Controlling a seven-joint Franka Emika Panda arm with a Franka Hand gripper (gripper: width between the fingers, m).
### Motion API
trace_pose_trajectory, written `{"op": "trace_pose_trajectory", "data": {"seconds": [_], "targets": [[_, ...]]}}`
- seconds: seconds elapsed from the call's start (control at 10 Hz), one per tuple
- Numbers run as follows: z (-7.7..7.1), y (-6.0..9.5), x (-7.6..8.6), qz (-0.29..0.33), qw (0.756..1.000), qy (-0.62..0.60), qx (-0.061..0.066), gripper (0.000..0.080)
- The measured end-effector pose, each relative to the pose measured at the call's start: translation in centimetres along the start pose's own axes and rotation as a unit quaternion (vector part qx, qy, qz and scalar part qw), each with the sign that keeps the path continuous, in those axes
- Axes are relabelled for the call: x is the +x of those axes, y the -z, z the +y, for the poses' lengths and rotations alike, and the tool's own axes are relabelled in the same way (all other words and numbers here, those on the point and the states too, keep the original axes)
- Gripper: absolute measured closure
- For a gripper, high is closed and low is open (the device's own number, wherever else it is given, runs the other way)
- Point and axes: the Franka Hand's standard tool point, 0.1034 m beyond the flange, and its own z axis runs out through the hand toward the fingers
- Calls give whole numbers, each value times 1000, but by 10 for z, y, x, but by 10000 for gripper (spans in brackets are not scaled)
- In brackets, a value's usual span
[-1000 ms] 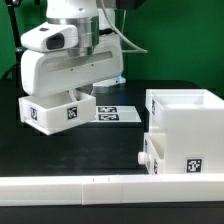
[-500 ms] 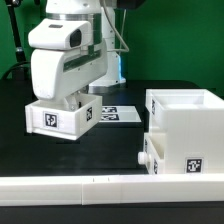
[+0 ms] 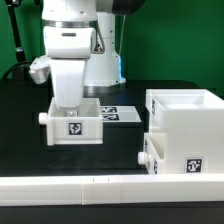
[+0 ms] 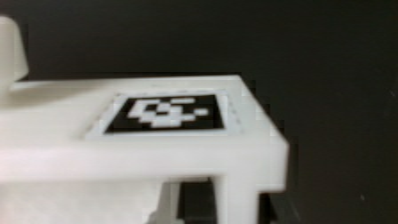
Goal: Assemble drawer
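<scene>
My gripper (image 3: pixel 74 100) is shut on a white drawer tray (image 3: pixel 75 128) and holds it just above the black table, left of middle in the exterior view. The tray's tagged side faces the camera and its round knob (image 3: pixel 42 118) points to the exterior view's left. The white drawer casing (image 3: pixel 185 120) stands at the exterior view's right, open on top. A second knobbed tray (image 3: pixel 160 158) sits at its lower front. In the wrist view the held tray's tagged wall (image 4: pixel 164 113) fills the frame, with one dark finger (image 4: pixel 196 200) below it.
The marker board (image 3: pixel 118 114) lies flat on the table just behind the held tray. A long low white border block (image 3: pixel 100 192) runs along the front edge. The arm's white body (image 3: pixel 75 50) rises above the tray.
The arm has turned the tray. Its tagged side now faces the camera squarely and the knob shows on the left.
</scene>
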Motion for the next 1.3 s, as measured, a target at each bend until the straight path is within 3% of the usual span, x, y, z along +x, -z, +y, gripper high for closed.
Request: {"op": "trace_pose_trajectory", "data": {"seconds": [0.2,0.7,1.1,1.3], "targets": [[23,5,8,0,1000,26,-8,758],[21,2,8,2,1000,17,-5,758],[49,13,35,8,999,-39,-7,758],[55,10,40,12,999,-46,-8,758]]}}
